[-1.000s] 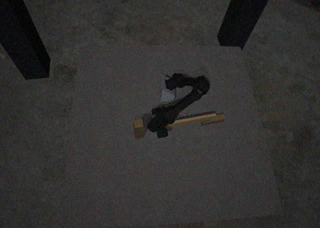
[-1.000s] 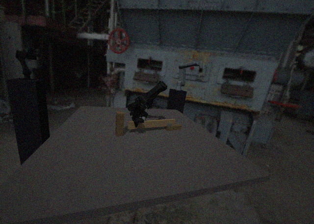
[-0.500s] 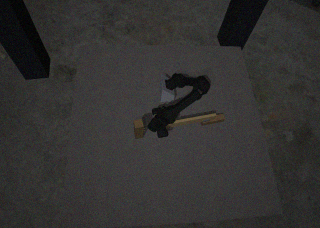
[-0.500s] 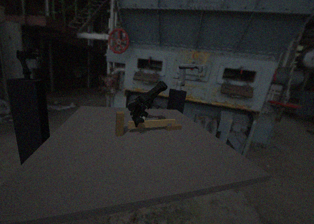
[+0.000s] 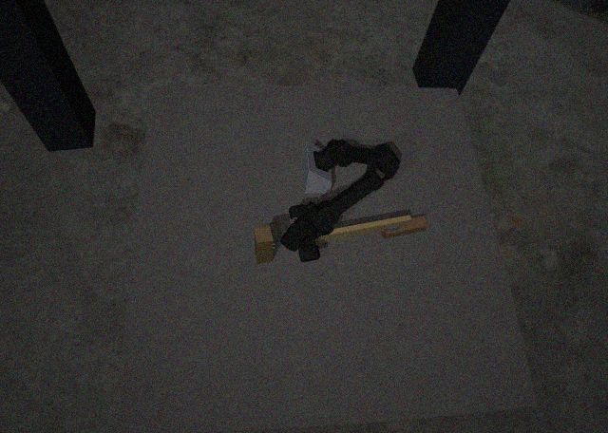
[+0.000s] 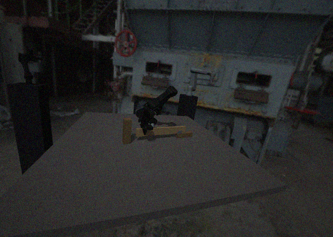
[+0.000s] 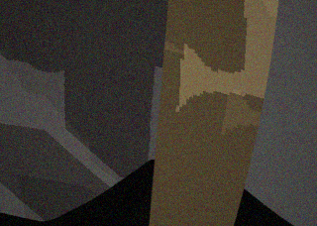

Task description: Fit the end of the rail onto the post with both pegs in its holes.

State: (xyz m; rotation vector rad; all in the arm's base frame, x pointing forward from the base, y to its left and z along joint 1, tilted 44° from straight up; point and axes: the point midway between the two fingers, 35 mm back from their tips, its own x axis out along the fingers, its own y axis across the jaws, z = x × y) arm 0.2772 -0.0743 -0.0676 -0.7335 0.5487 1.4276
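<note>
The long light wooden rail (image 5: 368, 226) (image 6: 170, 130) (image 7: 203, 152) runs from beside the post to the footboard block (image 5: 417, 224) (image 6: 187, 134). Its far end is at the bracket there; the exact seating is too dark to tell. The short wooden post (image 5: 263, 246) (image 6: 127, 131) stands upright at the left. My gripper (image 5: 305, 242) (image 6: 147, 130) (image 7: 181, 172) is shut on the rail close to its near end. In the exterior view that end looks slightly above the table and close to level, with a small gap to the post. The holes are hidden; the pegs are barely visible.
My arm (image 5: 355, 193) (image 6: 161, 99) reaches over the table from behind the rail. A pale plate (image 5: 317, 183) lies near its base. Large dark pillars (image 5: 47, 75) (image 6: 30, 121) stand beyond the table, and the table's front edge (image 6: 161, 212) shows in the exterior view.
</note>
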